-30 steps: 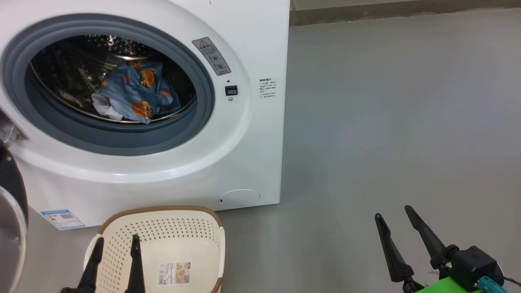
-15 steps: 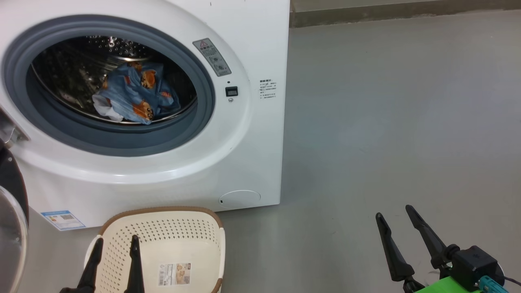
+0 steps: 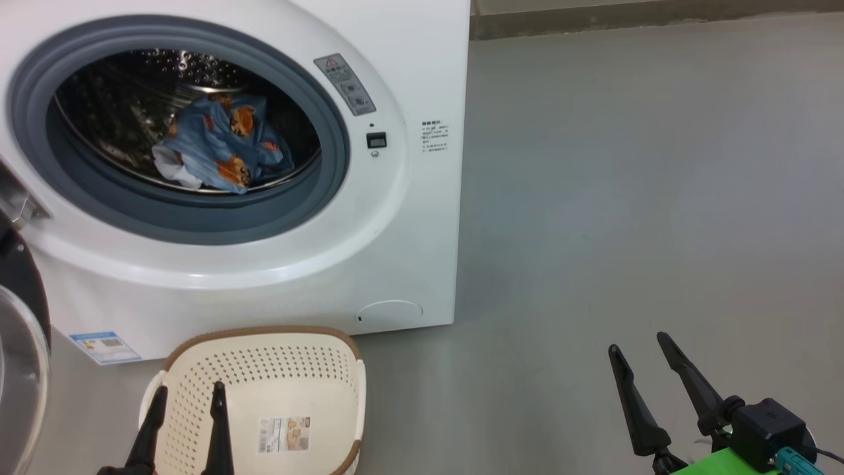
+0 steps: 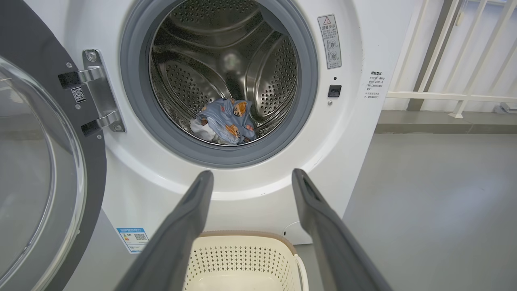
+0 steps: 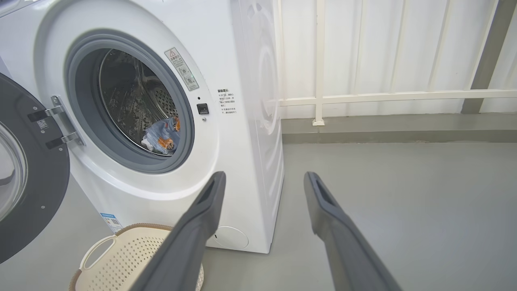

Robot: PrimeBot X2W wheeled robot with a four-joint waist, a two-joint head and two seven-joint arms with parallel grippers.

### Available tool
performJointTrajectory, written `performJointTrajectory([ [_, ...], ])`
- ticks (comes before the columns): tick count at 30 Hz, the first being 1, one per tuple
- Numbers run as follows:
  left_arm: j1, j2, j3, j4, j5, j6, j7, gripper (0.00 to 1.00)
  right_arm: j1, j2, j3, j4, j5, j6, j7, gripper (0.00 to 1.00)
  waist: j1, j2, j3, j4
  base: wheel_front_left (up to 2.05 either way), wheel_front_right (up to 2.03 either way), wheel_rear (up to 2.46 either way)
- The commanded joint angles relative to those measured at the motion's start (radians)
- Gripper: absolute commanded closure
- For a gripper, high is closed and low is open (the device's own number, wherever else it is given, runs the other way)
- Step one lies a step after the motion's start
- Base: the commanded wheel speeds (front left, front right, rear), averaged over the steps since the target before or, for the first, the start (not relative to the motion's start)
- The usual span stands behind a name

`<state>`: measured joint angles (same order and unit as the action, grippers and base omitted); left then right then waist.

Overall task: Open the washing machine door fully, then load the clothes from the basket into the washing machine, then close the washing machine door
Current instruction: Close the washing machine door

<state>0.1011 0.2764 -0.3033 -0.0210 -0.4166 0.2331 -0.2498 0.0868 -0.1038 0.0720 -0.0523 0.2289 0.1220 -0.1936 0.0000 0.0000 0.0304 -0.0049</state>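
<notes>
Blue clothes (image 3: 217, 148) one heap in drum (image 3: 125, 92); one basket (image 3: 264, 359); left pincer (image 3: 189, 389), right pincer (image 3: 637, 343) agape, empty

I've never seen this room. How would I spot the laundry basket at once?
Find the big white washing machine with its round door swung open. On the grey floor just in front of it stands the basket. Unlike the white machine, it is small and cream, brown-rimmed, with rows of holes and a sticker on its bottom.
</notes>
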Motion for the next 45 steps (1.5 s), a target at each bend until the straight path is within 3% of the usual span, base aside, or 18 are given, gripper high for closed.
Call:
performJointTrajectory([
  [1, -0.02, 0.02, 0.033, -0.016, 0.004, 0.002, -0.012, 0.0, -0.011, -0.009, 0.017, -0.027, -0.007, 0.009, -0.001, 0.0, 0.0, 0.0, 0.0, 0.001, -1.45, 1.45, 0.0],
  [14, -0.028, 0.026, 0.03, -0.005, 0.012, -0.002, -0.012, 0.0, -0.012, -0.007, 0.014, -0.028, -0.008, 0.009, 0.0, 0.0, 0.0, 0.0, 0.004, 0.007, -1.37, 1.37, 0.0],
  [31, -0.041, 0.018, 0.034, -0.008, 0.026, -0.016, -0.012, 0.0, -0.012, -0.006, 0.01, -0.024, -0.008, 0.009, -0.001, 0.0, 0.0, 0.0, 0.008, 0.024, -0.1, 0.1, 0.0],
  [45, -0.047, 0.002, 0.043, -0.017, 0.046, -0.024, -0.012, 0.0, -0.009, -0.016, 0.003, -0.029, -0.007, 0.009, 0.003, 0.0, 0.0, 0.0, 0.013, 0.146, 0.0, 0.0, 0.0],
])
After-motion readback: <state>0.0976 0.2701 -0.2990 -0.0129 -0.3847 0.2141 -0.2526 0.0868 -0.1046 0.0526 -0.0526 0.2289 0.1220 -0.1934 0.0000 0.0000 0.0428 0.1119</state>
